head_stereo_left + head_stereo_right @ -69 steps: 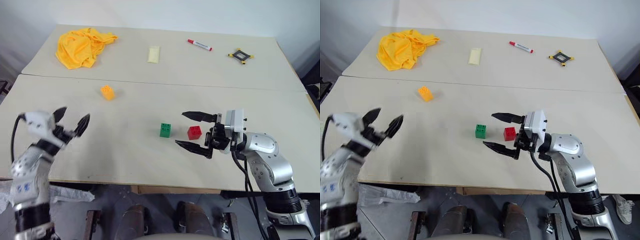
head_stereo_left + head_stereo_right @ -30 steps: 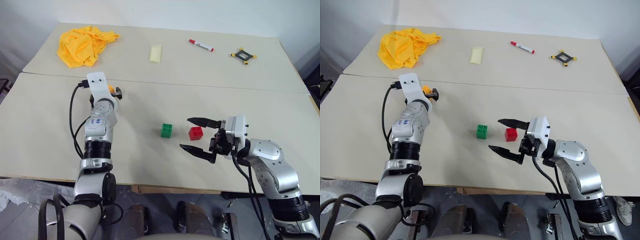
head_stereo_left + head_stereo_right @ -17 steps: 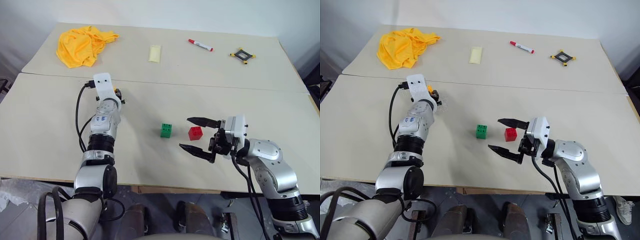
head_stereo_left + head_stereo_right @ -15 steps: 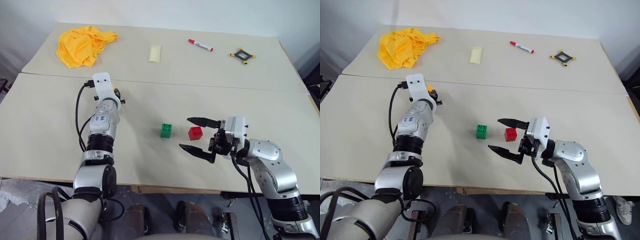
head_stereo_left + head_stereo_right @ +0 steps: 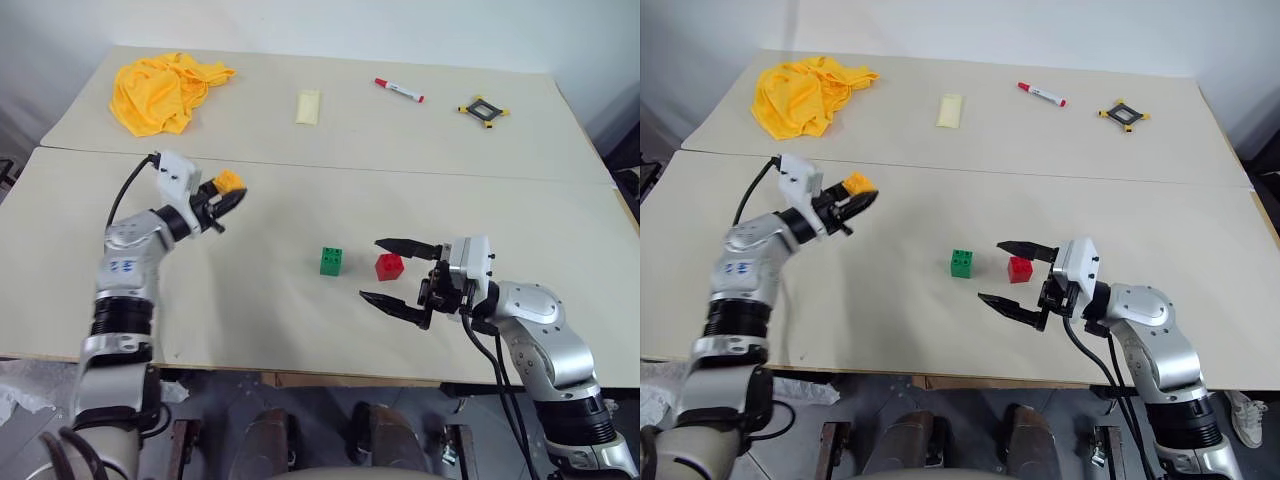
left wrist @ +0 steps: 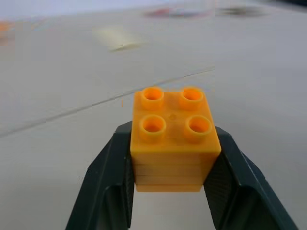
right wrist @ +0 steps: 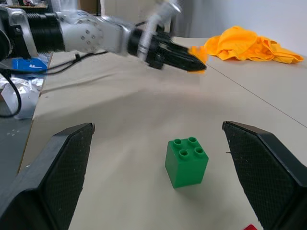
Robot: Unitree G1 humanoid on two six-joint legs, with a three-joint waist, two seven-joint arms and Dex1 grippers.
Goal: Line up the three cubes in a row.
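The left gripper (image 5: 226, 193) has its fingers clamped on the yellow-orange cube (image 6: 172, 139), holding it above the table (image 5: 300, 330), while the right gripper (image 5: 398, 271) gapes wide just beside the red cube (image 5: 389, 266) and green cube (image 5: 331, 261).
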